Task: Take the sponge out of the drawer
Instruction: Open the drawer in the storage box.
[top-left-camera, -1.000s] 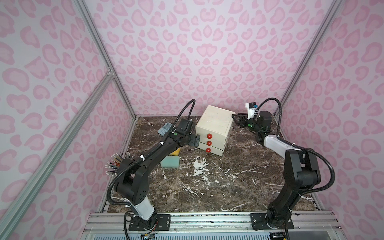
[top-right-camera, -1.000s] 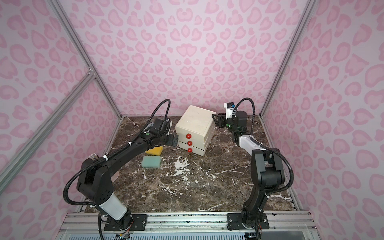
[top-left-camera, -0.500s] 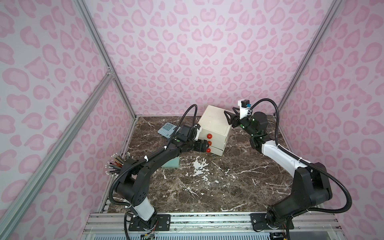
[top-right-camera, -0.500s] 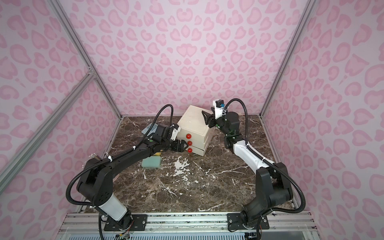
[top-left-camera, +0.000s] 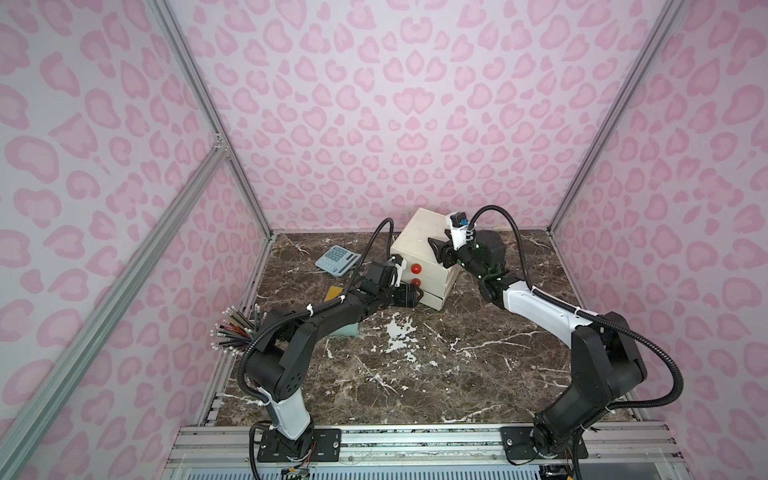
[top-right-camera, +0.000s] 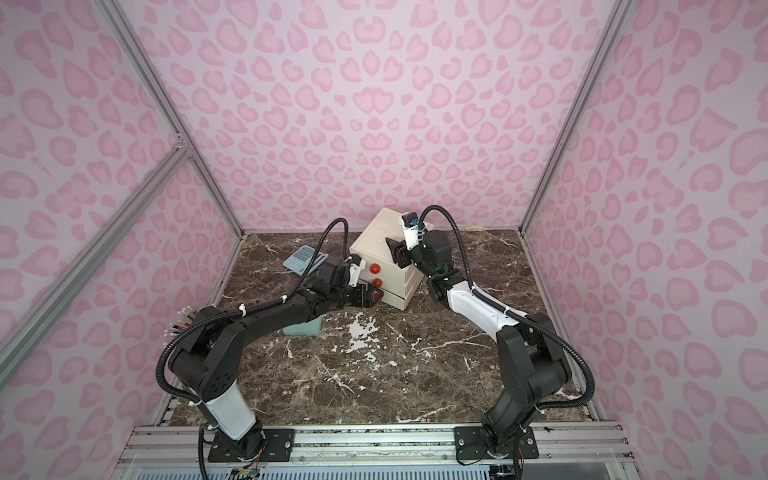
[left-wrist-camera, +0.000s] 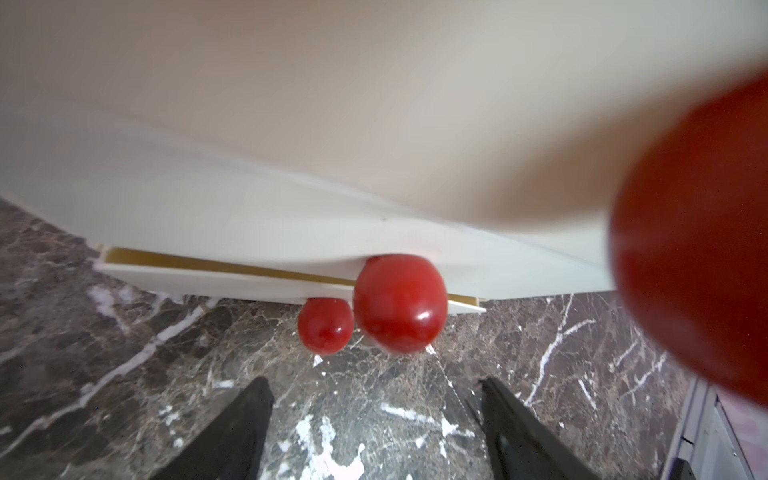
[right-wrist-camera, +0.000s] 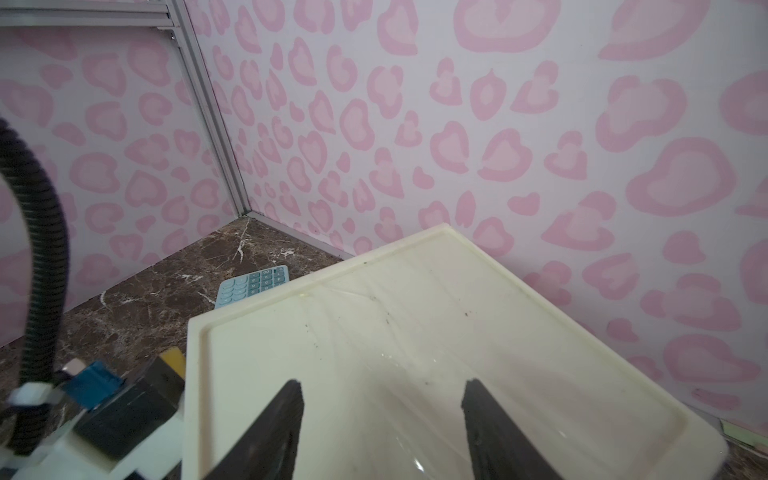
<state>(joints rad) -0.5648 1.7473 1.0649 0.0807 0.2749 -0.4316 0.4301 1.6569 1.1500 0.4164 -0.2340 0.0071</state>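
The cream cabinet (top-left-camera: 415, 241) has three drawers with red knobs. Its bottom drawer (left-wrist-camera: 216, 279) is pulled out a crack, and a yellow strip shows in the gap. I cannot tell whether that strip is the sponge. My left gripper (top-left-camera: 409, 297) is low at the cabinet front by the bottom knob (top-right-camera: 378, 296). It is open in the left wrist view (left-wrist-camera: 374, 386), with only marble between the fingers and the knobs just beyond the tips. My right gripper (top-left-camera: 436, 245) hovers over the cabinet top (right-wrist-camera: 415, 332), open and empty (right-wrist-camera: 380, 388).
A blue calculator (top-left-camera: 336, 259) lies left of the cabinet. A teal foam block (top-left-camera: 351, 329) and a yellow piece (top-left-camera: 333, 293) sit on the marble under my left arm. A bundle of coloured sticks (top-left-camera: 232, 332) stands at the left edge.
My left gripper swung from the cabinet's left side to its front and dropped toward the bottom knob, jaws narrowing slightly. My right gripper came from the right to over the cabinet top.
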